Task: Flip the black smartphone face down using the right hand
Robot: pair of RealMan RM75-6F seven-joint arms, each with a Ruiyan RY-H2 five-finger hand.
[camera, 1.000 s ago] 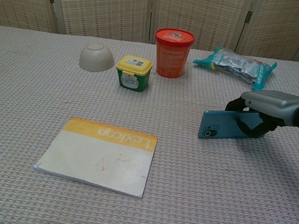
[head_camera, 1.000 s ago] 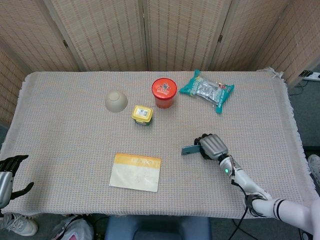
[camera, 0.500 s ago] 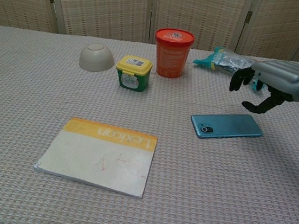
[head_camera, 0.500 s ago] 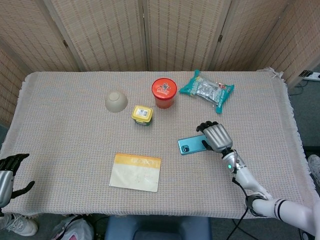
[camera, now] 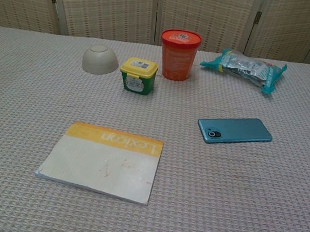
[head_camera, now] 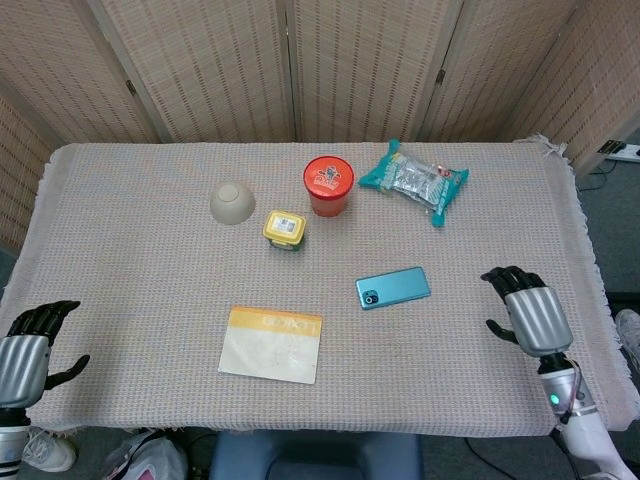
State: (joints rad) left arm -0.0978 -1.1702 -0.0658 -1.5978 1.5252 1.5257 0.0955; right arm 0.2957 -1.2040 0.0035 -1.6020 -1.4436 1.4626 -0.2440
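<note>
The smartphone [head_camera: 393,288] lies flat on the table right of centre, its teal back and camera lens facing up; the chest view shows the smartphone [camera: 235,130] alone, with no hand near it. My right hand [head_camera: 528,312] hovers at the table's right front, well to the right of the phone, fingers apart and holding nothing. My left hand [head_camera: 30,350] is at the front left corner, fingers loosely curled and empty. Neither hand appears in the chest view.
A yellow-and-white notebook [head_camera: 272,344] lies at front centre. Behind it stand a small yellow-lidded jar [head_camera: 285,229], a red-lidded cup [head_camera: 329,185], an upturned beige bowl [head_camera: 232,201] and a teal snack packet [head_camera: 414,179]. The table's right edge [head_camera: 590,290] is close to my right hand.
My right hand let the phone down flat, back side up, then drew away to the right and toward the front edge. The left hand moved slightly further into view.
</note>
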